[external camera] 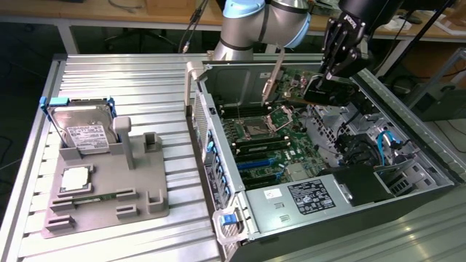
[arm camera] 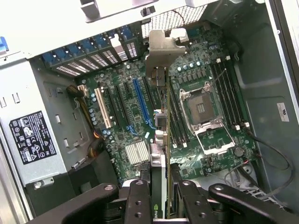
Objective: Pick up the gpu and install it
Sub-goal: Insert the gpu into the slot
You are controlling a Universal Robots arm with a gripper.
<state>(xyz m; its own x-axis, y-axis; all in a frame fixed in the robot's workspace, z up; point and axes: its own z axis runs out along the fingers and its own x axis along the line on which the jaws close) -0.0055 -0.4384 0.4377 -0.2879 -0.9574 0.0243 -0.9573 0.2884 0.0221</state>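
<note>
My gripper (external camera: 331, 76) hangs over the far end of the open computer case (external camera: 407, 180) and is shut on the gpu (external camera: 320, 93). The card is held on edge above the motherboard (external camera: 269, 136), and its silver end bracket (external camera: 269, 82) stands upright, facing the case's rear wall. In the wrist view the gpu (arm camera: 161, 126) is seen edge-on between the black fingers (arm camera: 140, 196) of the gripper (arm camera: 161, 189). Its bracket (arm camera: 163, 51) hovers over the board, a little to one side of the long blue slot (arm camera: 142, 102). The card is clear of the slots.
The case holds a power supply (external camera: 306, 199), a CPU socket (external camera: 261, 128) with its latch open, and blue cables (external camera: 386, 144). At the exterior view's left, a grey fixture (external camera: 138, 204) carries a hard drive (external camera: 84, 128), a processor (external camera: 75, 179) and a memory stick (external camera: 95, 197).
</note>
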